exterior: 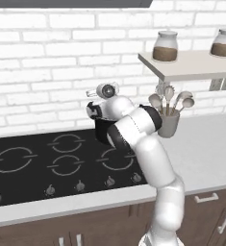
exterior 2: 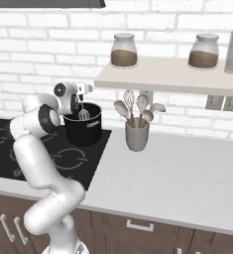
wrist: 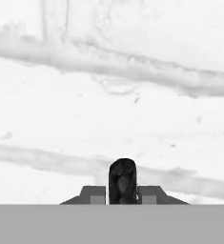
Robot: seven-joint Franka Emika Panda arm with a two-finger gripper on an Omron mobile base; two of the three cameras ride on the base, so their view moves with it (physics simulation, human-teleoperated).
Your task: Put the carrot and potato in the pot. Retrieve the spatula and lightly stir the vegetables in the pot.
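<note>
A white brick wall [exterior 2: 33,44] ran behind the pale worktop [exterior 2: 177,163], with a black hob [exterior: 42,163] set into it. A shelf [exterior 2: 172,77] carried jars [exterior 2: 124,50]. The pot [exterior 2: 86,130] stood on the hob's back corner, near a grey utensil cup [exterior 2: 137,135]. The end effector [exterior 2: 84,88] above the pot was clenched on the spatula [exterior 2: 83,113], whose head hung inside the pot.

Brick wall [wrist: 132,95] (seemingly) close ahead
</note>
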